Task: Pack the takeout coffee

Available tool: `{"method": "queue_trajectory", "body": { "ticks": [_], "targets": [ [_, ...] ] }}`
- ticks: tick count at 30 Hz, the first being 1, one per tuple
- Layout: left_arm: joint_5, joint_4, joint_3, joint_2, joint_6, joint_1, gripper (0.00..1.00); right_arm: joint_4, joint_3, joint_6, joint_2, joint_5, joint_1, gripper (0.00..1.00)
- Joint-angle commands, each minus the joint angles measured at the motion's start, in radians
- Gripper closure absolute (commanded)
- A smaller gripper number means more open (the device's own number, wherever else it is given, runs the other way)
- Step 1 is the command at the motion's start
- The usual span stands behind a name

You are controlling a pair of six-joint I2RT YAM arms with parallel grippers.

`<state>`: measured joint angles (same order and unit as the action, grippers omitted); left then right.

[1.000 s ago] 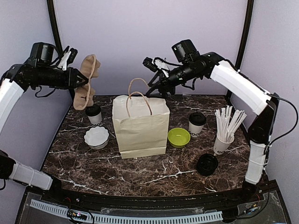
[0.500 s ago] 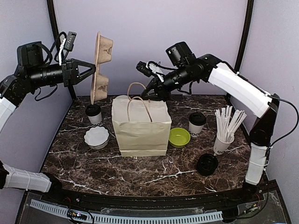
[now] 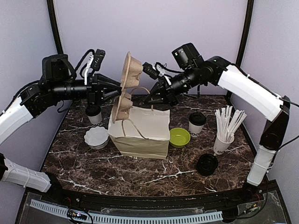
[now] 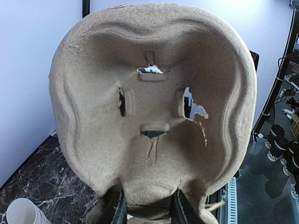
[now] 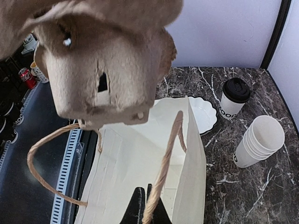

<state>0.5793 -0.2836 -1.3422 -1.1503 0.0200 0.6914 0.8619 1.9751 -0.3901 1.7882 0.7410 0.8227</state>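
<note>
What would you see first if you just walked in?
A brown cardboard cup carrier stands out, held on edge by the left fingers right above the open paper bag in the middle. The right fingers pinch the bag's back handle. Lidded coffee cups stand at either side of it.

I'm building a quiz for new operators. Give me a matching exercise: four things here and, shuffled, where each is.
Things: 1 cup carrier; 2 paper bag; 3 green bowl; 4 loose black lid.
Places: A between the bag and a lidded cup; B in the left fingers, above the bag; C just nearer than the cup of sticks; D handle pinched by the right fingers.
Pairs: 1-B; 2-D; 3-A; 4-C.
</note>
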Motion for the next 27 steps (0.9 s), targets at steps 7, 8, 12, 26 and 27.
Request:
{"method": "queue_trajectory", "body": {
  "ticks": [7, 8, 12, 26, 27],
  "targets": [
    [-0.064, 0.278, 0.229, 0.061, 0.124, 0.08, 0.75, -0.022, -0.001, 0.0, -0.035, 0.076, 0.006, 1.0],
    [-0.071, 0.28, 0.233, 0.057, 0.141, 0.081, 0.75, -0.02, -0.002, 0.0, -0.037, 0.082, 0.006, 1.0],
    [-0.077, 0.303, 0.255, 0.044, 0.178, 0.08, 0.73, -0.016, -0.004, -0.006, -0.044, 0.094, 0.007, 1.0],
    [-0.137, 0.154, 0.3, 0.12, 0.274, 0.082, 0.72, 0.023, -0.015, -0.06, -0.046, 0.129, 0.006, 1.0],
    [-0.146, 0.156, 0.304, 0.127, 0.275, 0.082, 0.72, 0.025, -0.014, -0.062, -0.046, 0.131, 0.006, 1.0]
  ]
}}
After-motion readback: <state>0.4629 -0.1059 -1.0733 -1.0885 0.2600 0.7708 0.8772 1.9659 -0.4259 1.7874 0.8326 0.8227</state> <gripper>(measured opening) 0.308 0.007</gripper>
